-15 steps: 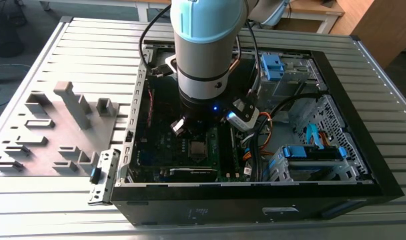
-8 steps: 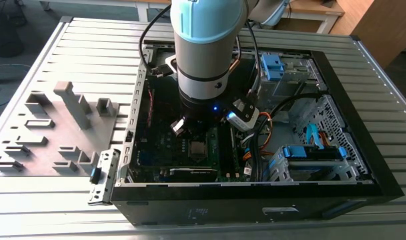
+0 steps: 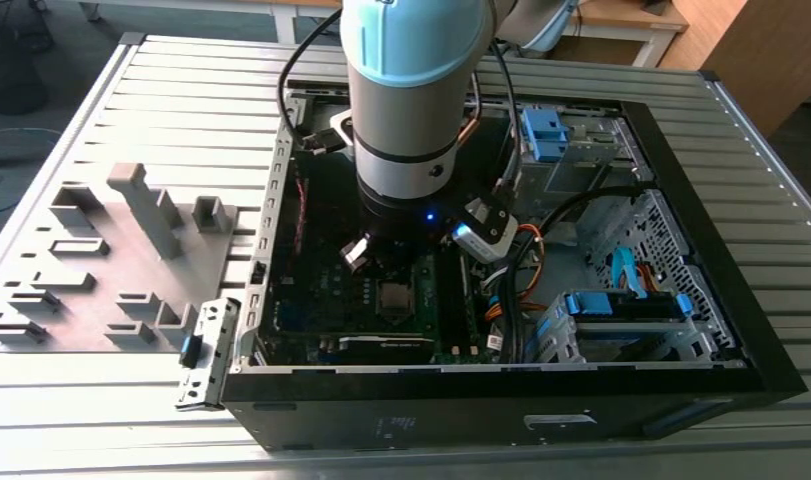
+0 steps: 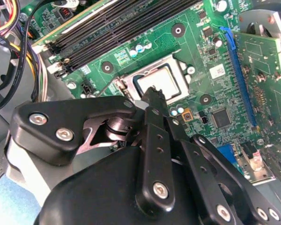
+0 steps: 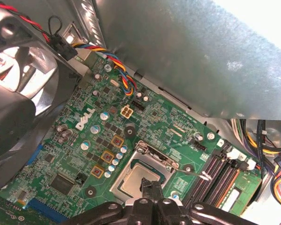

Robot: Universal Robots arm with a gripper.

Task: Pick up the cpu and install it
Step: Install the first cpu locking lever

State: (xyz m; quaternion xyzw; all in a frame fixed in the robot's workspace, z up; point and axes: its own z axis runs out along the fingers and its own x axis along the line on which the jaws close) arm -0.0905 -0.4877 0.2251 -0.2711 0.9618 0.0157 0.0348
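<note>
Grey metal slats make up the table, and an open computer case sits on it. Inside the case, the arm points down at the green board. The gripper has its fingers pressed together, with nothing between them. The cpu lies flat in its socket, right under the fingertips and peeking out just past them. It is square, so no side is longer. I cannot tell if the tips touch it.

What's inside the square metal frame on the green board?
The small silver-grey square cpu lies there. The black claw covers one edge; whatever is beneath the cpu is hidden.
</note>
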